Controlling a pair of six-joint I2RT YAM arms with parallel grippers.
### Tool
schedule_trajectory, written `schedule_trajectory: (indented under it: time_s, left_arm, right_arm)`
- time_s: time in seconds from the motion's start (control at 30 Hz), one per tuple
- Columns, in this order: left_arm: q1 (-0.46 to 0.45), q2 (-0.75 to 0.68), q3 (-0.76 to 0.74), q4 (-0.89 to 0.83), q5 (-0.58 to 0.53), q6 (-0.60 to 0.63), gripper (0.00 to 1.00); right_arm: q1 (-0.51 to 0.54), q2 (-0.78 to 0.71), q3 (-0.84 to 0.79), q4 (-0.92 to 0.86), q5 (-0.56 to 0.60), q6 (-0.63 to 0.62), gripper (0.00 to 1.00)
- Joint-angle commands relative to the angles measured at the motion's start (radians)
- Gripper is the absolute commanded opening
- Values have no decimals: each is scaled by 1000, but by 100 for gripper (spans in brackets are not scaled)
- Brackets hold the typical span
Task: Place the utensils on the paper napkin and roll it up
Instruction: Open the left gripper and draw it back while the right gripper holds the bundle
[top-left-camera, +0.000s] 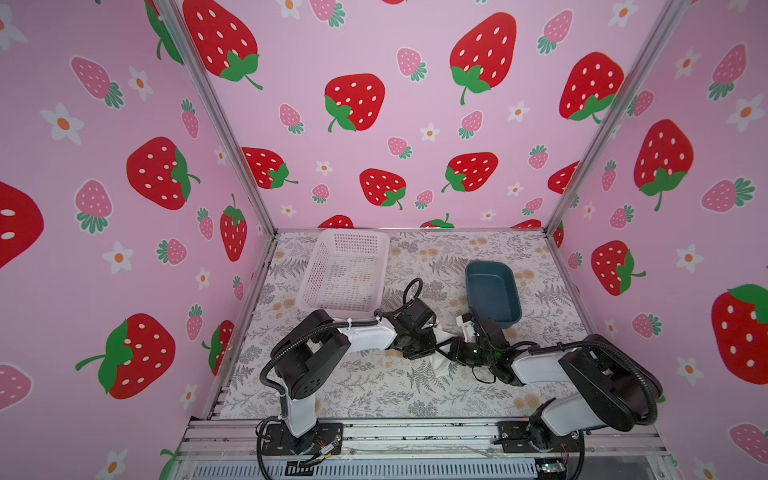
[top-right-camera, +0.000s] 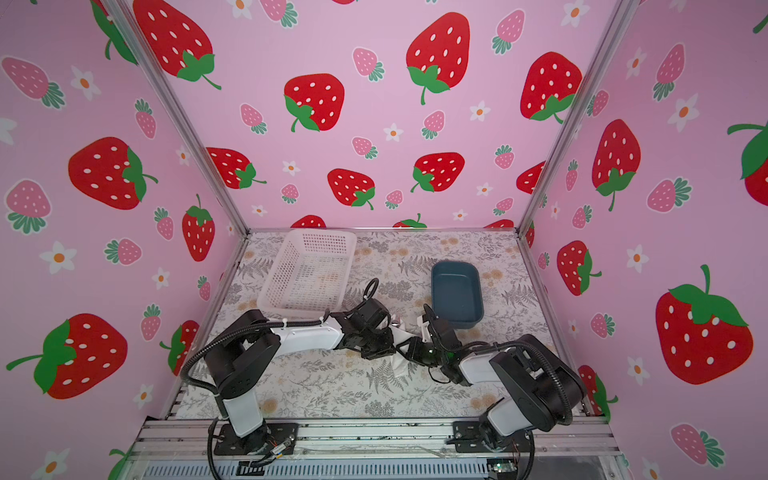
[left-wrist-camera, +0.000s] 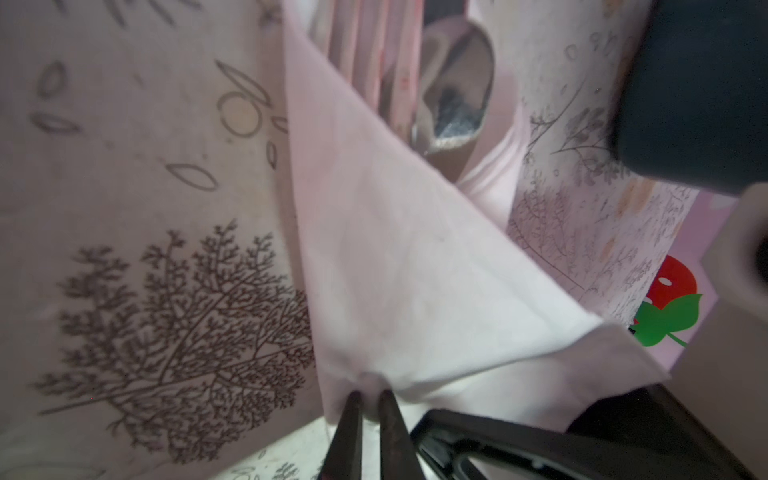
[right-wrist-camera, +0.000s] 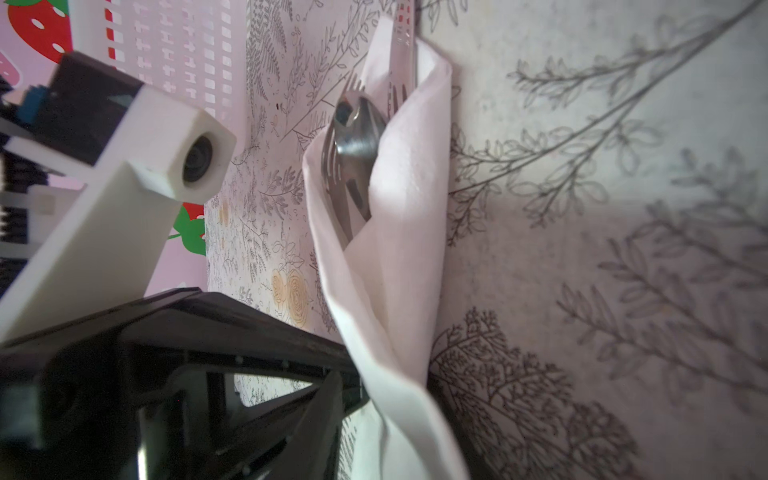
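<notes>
The paper napkin (right-wrist-camera: 399, 257) lies folded around the utensils on the flowered table mat. A silvery spoon (right-wrist-camera: 355, 133) and a fork (right-wrist-camera: 330, 170) stick out of its open end. In the left wrist view the fork tines (left-wrist-camera: 365, 50) and spoon bowl (left-wrist-camera: 457, 83) show past the fold. My left gripper (left-wrist-camera: 370, 395) is shut on the napkin's (left-wrist-camera: 395, 270) folded edge. My right gripper (top-left-camera: 452, 354) sits close against the left one at the napkin (top-left-camera: 441, 365). One black finger (left-wrist-camera: 498, 446) of it shows beside the left fingertips. Its own jaws show at the bottom of the right wrist view.
A white perforated basket (top-left-camera: 353, 235) stands at the back left. A dark blue tub (top-left-camera: 494, 299) stands at the back right, just behind the right wrist. Both arms crowd the middle of the mat. Pink strawberry walls enclose three sides.
</notes>
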Motion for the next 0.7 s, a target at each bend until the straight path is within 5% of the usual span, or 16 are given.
schedule_trajectory:
  time_s: [0.0, 0.27, 0.67]
  left_arm:
    - [-12, 25, 44, -4, 16, 7, 12]
    - [-13, -31, 25, -2, 0, -12, 13]
    - [0, -188, -93, -16, -80, -36, 18]
  right_arm:
    - [-2, 41, 3, -16, 2, -4, 31]
    - [-4, 35, 1, -1, 6, -11, 15]
    - [-8, 4, -13, 28, -19, -18, 9]
